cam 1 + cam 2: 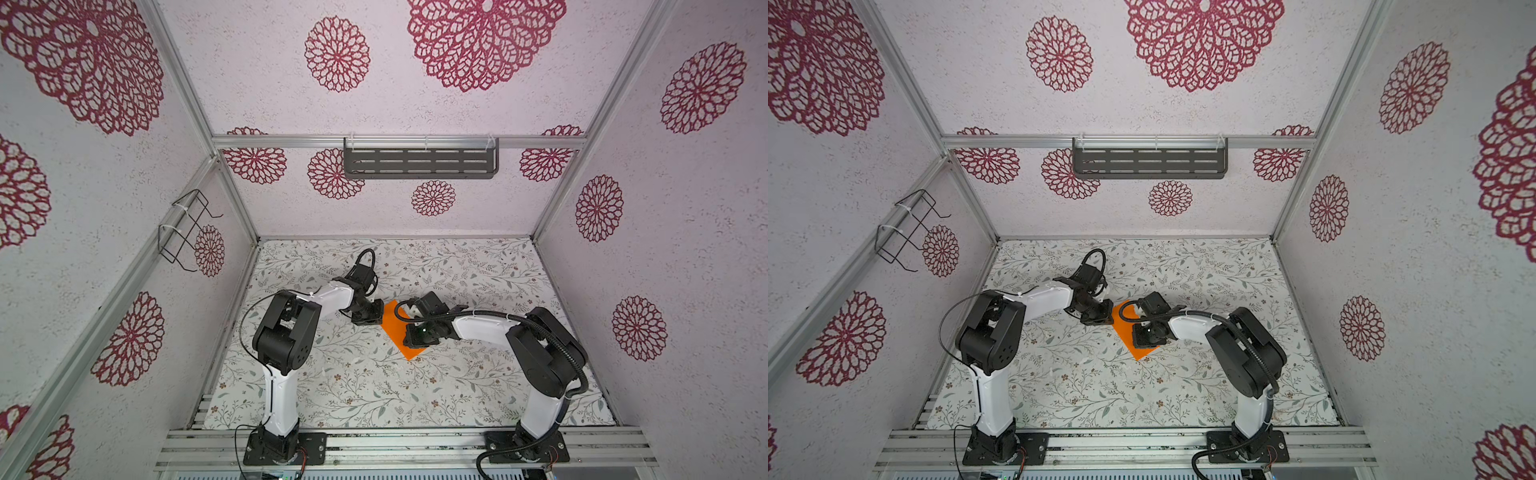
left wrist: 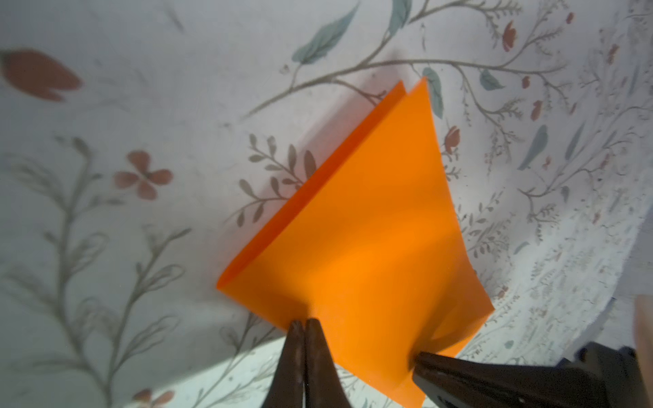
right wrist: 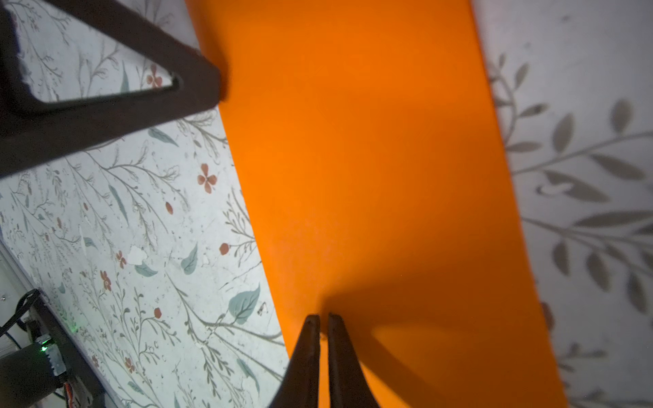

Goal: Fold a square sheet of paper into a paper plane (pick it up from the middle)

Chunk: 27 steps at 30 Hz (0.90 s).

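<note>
Surroundings: slotted grey shelf (image 1: 420, 163) on the back wall and wire rack (image 1: 185, 232) on the left wall, both well apart from the work. The desk (image 1: 353, 390) had a floral cover with a white fleck (image 3: 136, 255) on it. Both arm bases were bolted to the front rail (image 1: 395, 446).

Blockers: in both top views the right arm's wrist sat over the paper (image 1: 392, 332) (image 1: 1123, 328) and hid much of its right side. That arm's cable (image 1: 490, 313) looped across the paper's far corner. The left claw (image 1: 371, 316) overlapped the left edge near the far end.

The paper was mid-desk, between the two claws and set diagonally, with one corner pointing at the front rail. It was plain bright orange, folded in half into a long strip. The left wrist view showed two layers with the far corners slightly off. The top layer stood a little open from the lower one along one short end. The surface was slightly bowed and shaded near the claws.

Left claw: fingers pressed together, tips right at the paper's edge. I couldn't tell whether a layer was caught between them.

Right claw (image 3: 323, 318): fingers all but together with a hairline slit, tips down on the paper's top face near one end. I saw no paper in the slit. From the left wrist view it touched down by the same long edge as the left claw, further along.
</note>
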Available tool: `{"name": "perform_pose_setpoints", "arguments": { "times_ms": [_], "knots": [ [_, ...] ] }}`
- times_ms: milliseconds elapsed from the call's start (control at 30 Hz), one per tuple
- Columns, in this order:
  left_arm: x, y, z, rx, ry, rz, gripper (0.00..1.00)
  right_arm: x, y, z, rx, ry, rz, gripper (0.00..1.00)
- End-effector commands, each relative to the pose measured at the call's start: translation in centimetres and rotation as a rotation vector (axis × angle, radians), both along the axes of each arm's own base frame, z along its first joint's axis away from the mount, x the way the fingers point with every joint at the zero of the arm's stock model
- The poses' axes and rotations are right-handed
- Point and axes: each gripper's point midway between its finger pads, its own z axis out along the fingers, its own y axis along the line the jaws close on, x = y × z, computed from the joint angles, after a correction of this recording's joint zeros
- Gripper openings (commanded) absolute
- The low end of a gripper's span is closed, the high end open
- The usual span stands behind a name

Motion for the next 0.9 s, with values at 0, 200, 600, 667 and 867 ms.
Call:
{"name": "perform_pose_setpoints", "arguments": {
  "times_ms": [0,200,600,667,867],
  "knots": [
    [0.1,1.7,-1.0,0.117,0.002,-0.031,0.05,-0.3,-1.4,-2.3,-0.083,0.041,-0.035,0.12],
    [1.6,1.9,-1.1,0.160,-0.022,-0.026,0.06,-0.3,-1.5,-2.4,-0.083,0.041,-0.034,0.12],
    [2.6,1.7,-1.3,0.219,-0.030,-0.020,0.07,-0.2,-1.3,-2.3,-0.071,0.037,-0.042,0.12],
    [2.4,2.0,-1.6,0.249,-0.024,-0.023,0.06,-0.1,-1.3,-2.2,-0.066,0.035,-0.045,0.12],
    [2.4,3.5,-2.2,0.358,-0.019,-0.033,0.05,0.3,-0.8,-1.3,-0.022,0.012,-0.062,0.12]
  ]
}}
